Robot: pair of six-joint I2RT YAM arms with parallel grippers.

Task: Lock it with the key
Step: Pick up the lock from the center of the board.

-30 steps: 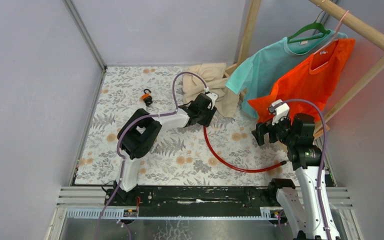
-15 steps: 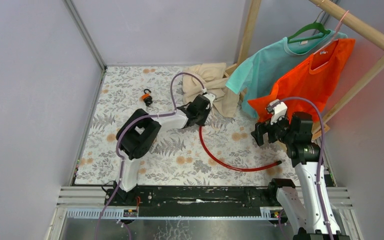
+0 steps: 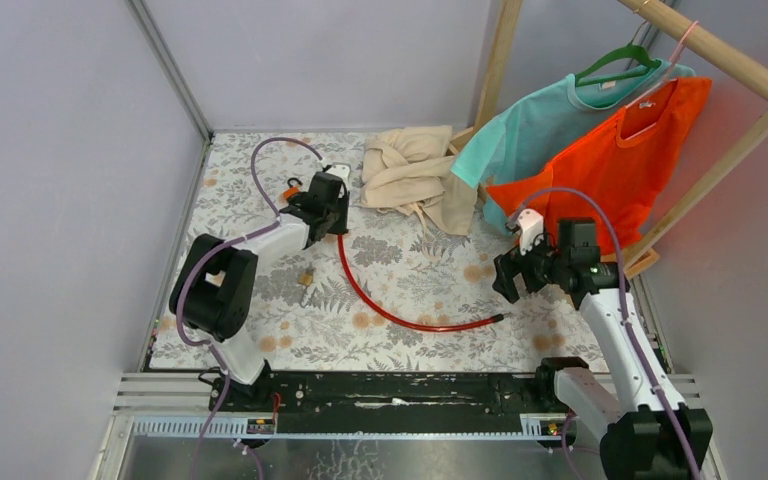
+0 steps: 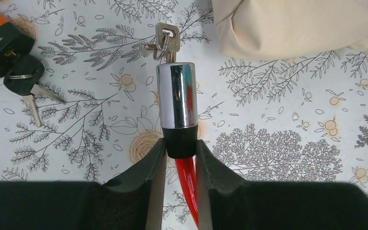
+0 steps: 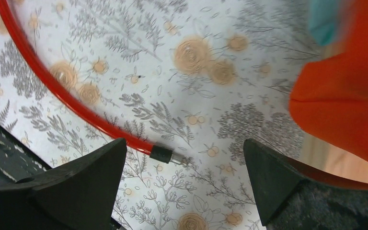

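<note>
Cable lock (image 4: 176,100) first: it lies on the floral-printed desk (image 3: 420,280), unfastened, so I judge the job barely begun. Its key is already seated. What is left is to bring the two ends together, push the pin home and turn the key.

Furthest left sits an orange padlock (image 4: 0,36) with a black collar. Its own black-headed key (image 4: 26,79) lies flat beside it, and it is no part of my grasp.

Next comes my left end effector (image 4: 180,148), clamped on the matte black collar at the base of the lock's barrel. That barrel is a smooth chrome cylinder, mirror-bright and likely slippery, so the duller collar looks like the better hold. A small bunch of silver keys (image 4: 165,38) hangs from a ring at its far end, one of them pushed into the barrel.

The glossy red cable (image 4: 188,187) runs back between my fingers and sweeps across the desk in a wide, springy-looking curve. A crumpled beige cloth (image 4: 297,26), soft and matte, lies just beyond the barrel to the right.

The cable's free end (image 5: 165,155), a black ferrule with a short metal pin, rests well apart from the barrel. My right end effector (image 5: 184,148) hovers over it, jaws spread wide, gripping nothing. A teal shirt (image 3: 530,125) and an orange shirt (image 3: 620,150) hang at far right.
</note>
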